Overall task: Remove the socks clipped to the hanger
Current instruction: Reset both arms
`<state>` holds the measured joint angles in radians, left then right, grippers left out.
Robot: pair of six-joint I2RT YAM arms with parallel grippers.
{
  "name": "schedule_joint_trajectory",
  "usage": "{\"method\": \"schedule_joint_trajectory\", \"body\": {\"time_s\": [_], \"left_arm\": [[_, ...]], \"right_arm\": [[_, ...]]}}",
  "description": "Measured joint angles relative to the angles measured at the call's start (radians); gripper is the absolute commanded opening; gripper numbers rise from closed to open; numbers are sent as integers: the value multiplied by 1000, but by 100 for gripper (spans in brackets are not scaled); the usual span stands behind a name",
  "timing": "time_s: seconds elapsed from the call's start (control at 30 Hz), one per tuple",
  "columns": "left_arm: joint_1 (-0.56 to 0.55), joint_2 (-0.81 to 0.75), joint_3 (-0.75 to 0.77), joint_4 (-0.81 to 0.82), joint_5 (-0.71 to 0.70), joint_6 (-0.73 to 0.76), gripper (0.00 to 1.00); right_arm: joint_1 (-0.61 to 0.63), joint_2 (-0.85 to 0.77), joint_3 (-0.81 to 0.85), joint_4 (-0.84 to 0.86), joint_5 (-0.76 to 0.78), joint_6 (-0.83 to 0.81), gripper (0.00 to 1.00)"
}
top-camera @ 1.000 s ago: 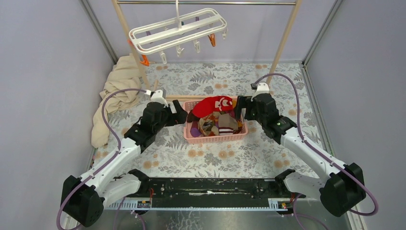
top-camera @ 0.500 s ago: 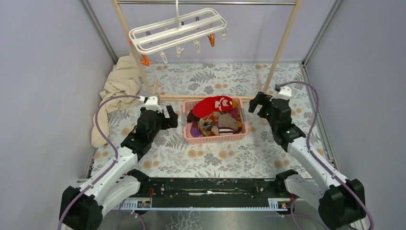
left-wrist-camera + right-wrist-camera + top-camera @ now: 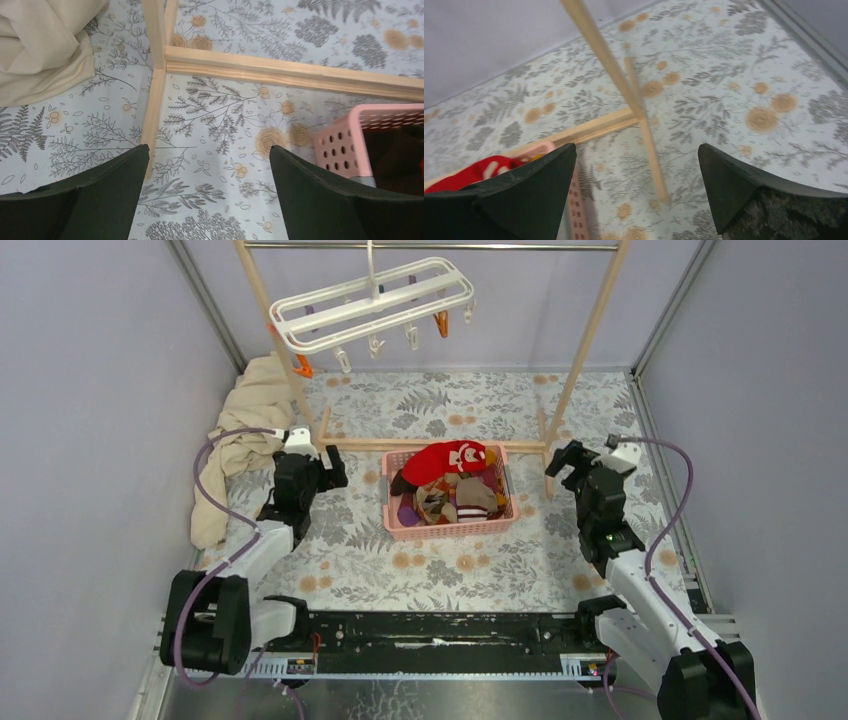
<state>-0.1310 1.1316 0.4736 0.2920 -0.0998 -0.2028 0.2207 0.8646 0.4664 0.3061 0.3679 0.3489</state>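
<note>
The white hanger hangs by its hook from the metal rail at the back; its small clips dangle with no socks on them. The socks lie heaped in the pink basket, a red one on top. My left gripper is open and empty, left of the basket over the mat. My right gripper is open and empty, right of the basket near the rack's right foot. The basket corner shows in the left wrist view, and the red sock in the right wrist view.
A wooden-post rack with a floor crossbar stands behind the basket. A beige cloth lies bunched at the left wall. Grey walls close in both sides. A floral mat covers the table.
Both arms have drawn back from the basket, the left gripper moving left and the right gripper moving right toward the walls. The socks and the hanger have not moved.
</note>
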Motion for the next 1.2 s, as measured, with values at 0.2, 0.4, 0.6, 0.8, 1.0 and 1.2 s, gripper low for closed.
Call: {"method": "schedule_joint_trajectory", "body": {"time_s": [0.2, 0.4, 0.6, 0.8, 1.0, 1.2], "left_arm": [[63, 192, 4, 166, 81, 42, 98], [98, 312, 72, 193, 162, 85, 98], [154, 296, 49, 303, 199, 95, 98], [167, 340, -6, 409, 233, 101, 98], [167, 368, -31, 441, 250, 103, 98], [167, 367, -69, 516, 269, 110, 98]], "right_arm": [[-48, -17, -151, 146, 85, -49, 99], [-117, 105, -275, 377, 119, -111, 100], [-129, 276, -288, 555, 121, -157, 100], [-130, 376, -288, 681, 121, -204, 100], [-130, 455, -314, 792, 142, -214, 100], [-130, 597, -376, 932, 127, -237, 100]]}}
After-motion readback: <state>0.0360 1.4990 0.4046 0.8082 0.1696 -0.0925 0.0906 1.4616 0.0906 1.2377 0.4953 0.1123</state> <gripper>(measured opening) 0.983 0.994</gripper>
